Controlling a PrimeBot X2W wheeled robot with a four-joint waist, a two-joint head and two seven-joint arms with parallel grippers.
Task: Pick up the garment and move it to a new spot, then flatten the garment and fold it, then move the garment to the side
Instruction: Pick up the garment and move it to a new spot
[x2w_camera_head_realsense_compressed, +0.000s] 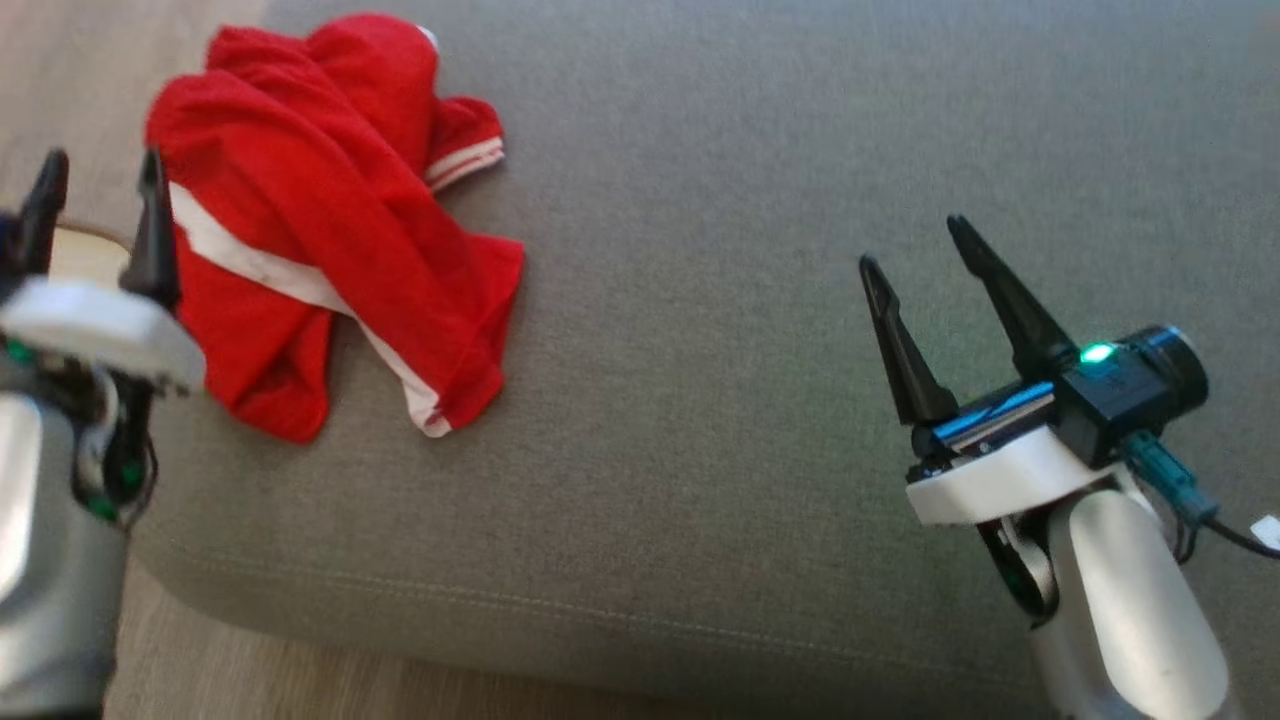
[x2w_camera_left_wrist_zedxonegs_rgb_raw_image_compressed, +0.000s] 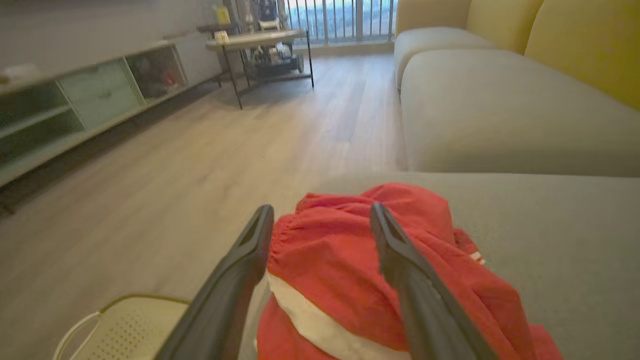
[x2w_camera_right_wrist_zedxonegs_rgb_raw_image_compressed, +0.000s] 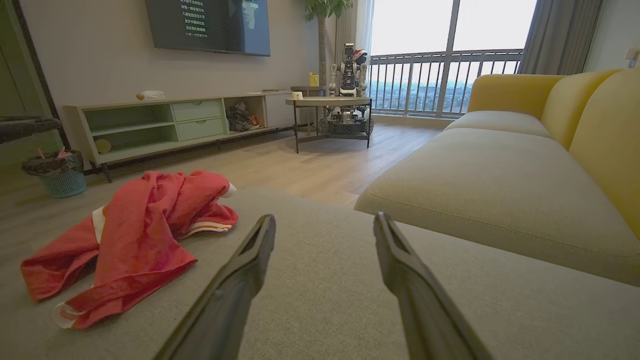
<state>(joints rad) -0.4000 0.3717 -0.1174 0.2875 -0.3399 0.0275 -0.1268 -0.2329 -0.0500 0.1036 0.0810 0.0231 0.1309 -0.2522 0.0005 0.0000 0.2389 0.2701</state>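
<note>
The red garment (x2w_camera_head_realsense_compressed: 320, 230) lies crumpled in a heap on the grey cushion (x2w_camera_head_realsense_compressed: 750, 150), close to its far left corner. It looks a light, soft knit (sportswear, judging by the white bands). It should weigh next to nothing, droop and stretch when lifted, and slide on the woven cover rather than catch. A raised fold on top of the heap, or the banded hem at the front, seems the best place to pinch. A grip low in the pile may gather several layers.

The left pincer (x2w_camera_head_realsense_compressed: 103, 158) hangs at the heap's left edge, jaws wide apart and holding nothing. The right pincer (x2w_camera_head_realsense_compressed: 912, 242), equally wide and empty, is well apart over bare cushion.

The cushion is broad, flat and yielding, with room for spreading on the right. Beyond it are a wooden floor (x2w_camera_left_wrist_zedxonegs_rgb_raw_image_compressed: 150, 175), a yellow-backed sofa (x2w_camera_right_wrist_zedxonegs_rgb_raw_image_compressed: 500, 190), a low cabinet (x2w_camera_right_wrist_zedxonegs_rgb_raw_image_compressed: 165, 122) and a side table (x2w_camera_right_wrist_zedxonegs_rgb_raw_image_compressed: 327, 102).
</note>
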